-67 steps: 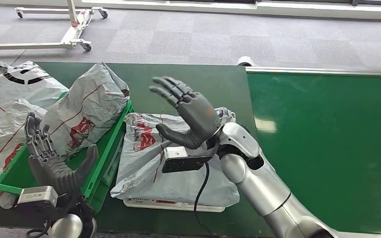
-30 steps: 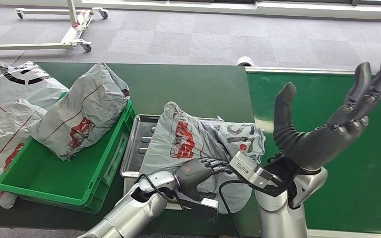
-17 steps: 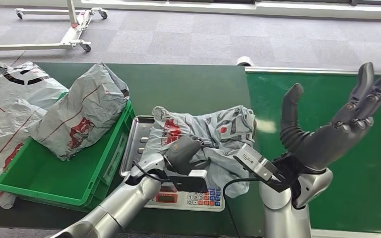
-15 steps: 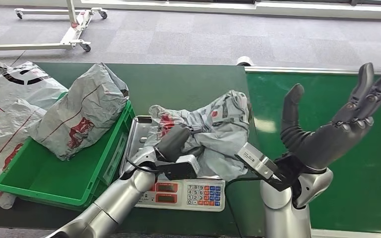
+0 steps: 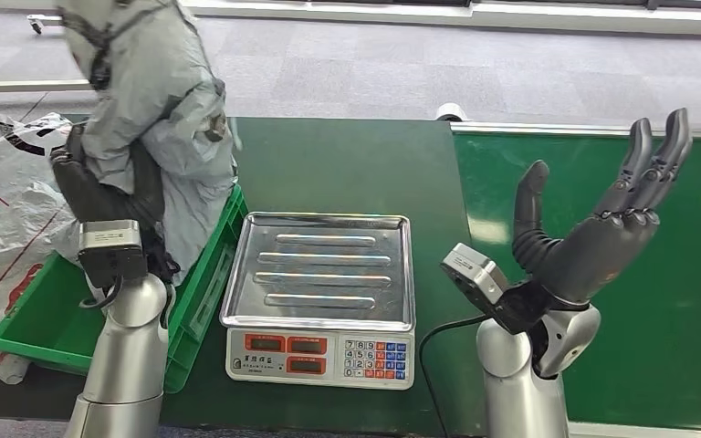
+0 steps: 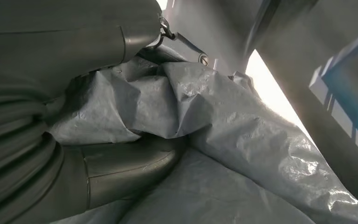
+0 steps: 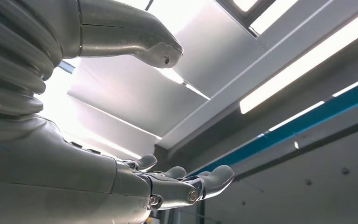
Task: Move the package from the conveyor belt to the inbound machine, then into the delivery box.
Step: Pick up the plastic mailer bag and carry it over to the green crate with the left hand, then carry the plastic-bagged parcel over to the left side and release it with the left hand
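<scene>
The package [image 5: 151, 100], a grey crumpled mailer bag, is held high at the upper left of the head frame, above the green delivery box [image 5: 203, 274]. The left hand [image 5: 109, 196] grips it from below; in the left wrist view the thumb and fingers [image 6: 121, 168] press into the folds of the bag [image 6: 242, 140].

The inbound machine [image 5: 319, 301], a scale with a bare steel tray and a keypad front, sits at the centre of the frame on the green bench [image 5: 347, 173]. The conveyor belt [image 5: 602, 182] fills the right side. The right hand [image 5: 602, 237] stands raised over the belt with its fingers apart, holding nothing.

Risks, as judged from this position:
- The bag is slack and slippery-looking. It may slide out of the grip before release and land on the box rim or the bench.
- The far part of the box is hidden behind the raised bag, so the free space there cannot be confirmed. A drop could hang over the wall.

More grey bags [image 5: 0, 210] lie beside the box at the left edge. A wheeled metal frame [image 5: 9, 87] stands on the carpet beyond the bench.
</scene>
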